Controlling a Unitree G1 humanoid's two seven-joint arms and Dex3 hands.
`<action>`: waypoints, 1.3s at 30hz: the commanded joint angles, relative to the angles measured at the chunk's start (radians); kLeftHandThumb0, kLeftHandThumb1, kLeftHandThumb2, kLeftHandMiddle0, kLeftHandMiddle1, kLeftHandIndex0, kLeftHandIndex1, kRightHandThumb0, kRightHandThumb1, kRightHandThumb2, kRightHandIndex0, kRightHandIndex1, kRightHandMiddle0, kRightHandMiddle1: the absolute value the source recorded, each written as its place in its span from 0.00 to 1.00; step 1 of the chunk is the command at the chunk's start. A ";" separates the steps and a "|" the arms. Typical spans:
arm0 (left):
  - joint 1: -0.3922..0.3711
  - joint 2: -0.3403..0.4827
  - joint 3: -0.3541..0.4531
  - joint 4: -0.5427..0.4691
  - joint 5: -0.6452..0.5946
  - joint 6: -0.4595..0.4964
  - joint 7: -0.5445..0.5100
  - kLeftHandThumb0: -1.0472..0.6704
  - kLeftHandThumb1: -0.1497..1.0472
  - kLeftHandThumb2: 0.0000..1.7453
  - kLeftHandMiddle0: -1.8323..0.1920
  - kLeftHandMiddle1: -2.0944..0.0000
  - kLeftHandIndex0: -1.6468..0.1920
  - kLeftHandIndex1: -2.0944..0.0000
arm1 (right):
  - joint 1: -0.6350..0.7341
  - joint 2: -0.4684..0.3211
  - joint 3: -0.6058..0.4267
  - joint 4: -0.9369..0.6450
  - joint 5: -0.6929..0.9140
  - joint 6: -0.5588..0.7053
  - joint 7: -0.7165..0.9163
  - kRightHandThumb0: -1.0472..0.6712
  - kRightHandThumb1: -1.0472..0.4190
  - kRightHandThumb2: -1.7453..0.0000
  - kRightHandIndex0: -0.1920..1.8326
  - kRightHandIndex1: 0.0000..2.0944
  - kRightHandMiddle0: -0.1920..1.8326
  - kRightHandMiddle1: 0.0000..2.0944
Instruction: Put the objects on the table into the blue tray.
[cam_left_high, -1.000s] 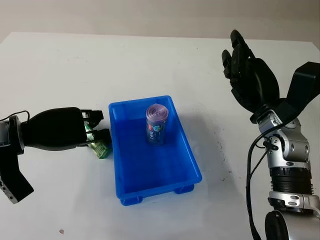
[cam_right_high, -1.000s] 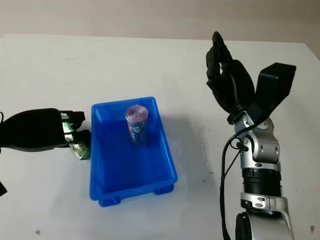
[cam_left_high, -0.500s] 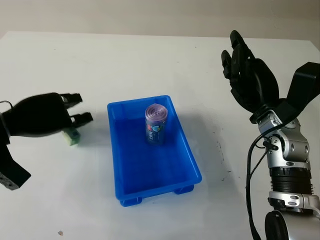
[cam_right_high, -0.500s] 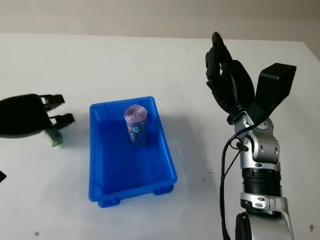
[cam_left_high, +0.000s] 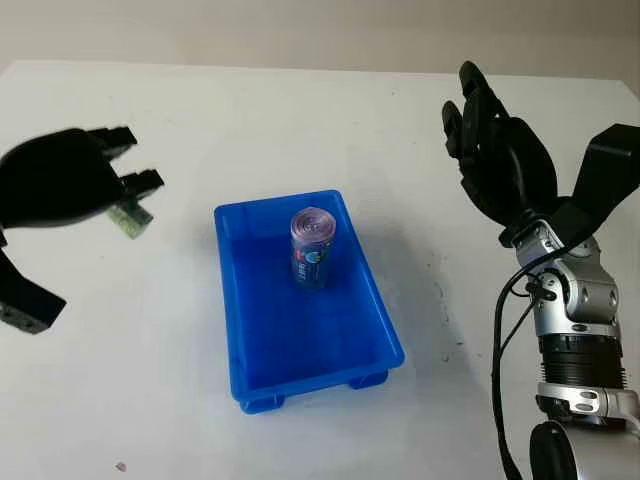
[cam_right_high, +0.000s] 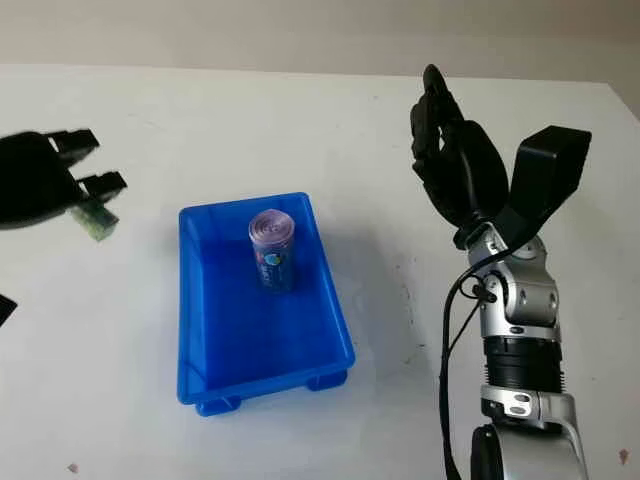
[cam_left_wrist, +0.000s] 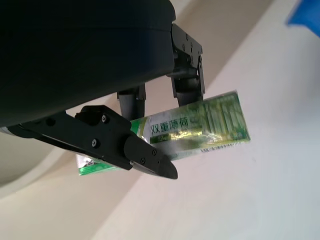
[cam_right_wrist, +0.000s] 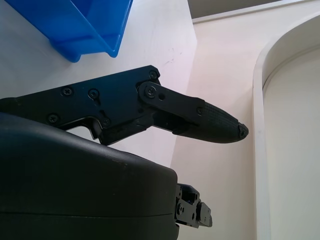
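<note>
Carry step in hand. Your left hand (cam_left_high: 62, 178), upper left of the frame, has its fingers (cam_left_wrist: 150, 159) clamped on the green packet (cam_left_wrist: 200, 127), apparently lifted off the tabletop (cam_left_high: 300, 110). Next: carry it over the blue tray (cam_left_high: 262, 345), where the roll of bags stands, and let go. Right hand (cam_left_high: 498, 160) open, raised at right.

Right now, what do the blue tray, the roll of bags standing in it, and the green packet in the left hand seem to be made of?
Blue tray: looks like moulded plastic, smooth and slightly glossy, with thin walls and a rolled rim.
Roll of bags: probably thin plastic film, with a printed wrap and a purplish top.
Green packet: apparently glossy printed foil or plastic film, showing highlights, held by the left hand.
Right hand: open, raised right of the tray.
</note>
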 joint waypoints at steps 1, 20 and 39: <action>-0.030 0.021 0.056 -0.052 -0.041 0.007 -0.002 0.53 0.91 0.03 0.64 0.60 0.66 0.55 | -0.006 -0.004 0.000 -0.009 -0.001 -0.003 0.004 0.23 0.00 0.58 0.00 0.00 0.00 0.00; 0.073 -0.074 0.306 -0.355 -0.345 -0.099 -0.065 0.56 0.93 0.03 0.67 0.55 0.70 0.48 | -0.004 -0.002 0.002 -0.005 -0.004 -0.008 0.013 0.22 0.00 0.59 0.00 0.00 0.00 0.00; 0.252 -0.141 0.399 -0.688 -0.533 -0.281 -0.384 0.57 0.99 0.08 0.72 0.39 0.79 0.34 | -0.009 0.011 0.005 0.000 -0.001 -0.008 0.002 0.22 0.00 0.59 0.00 0.00 0.00 0.00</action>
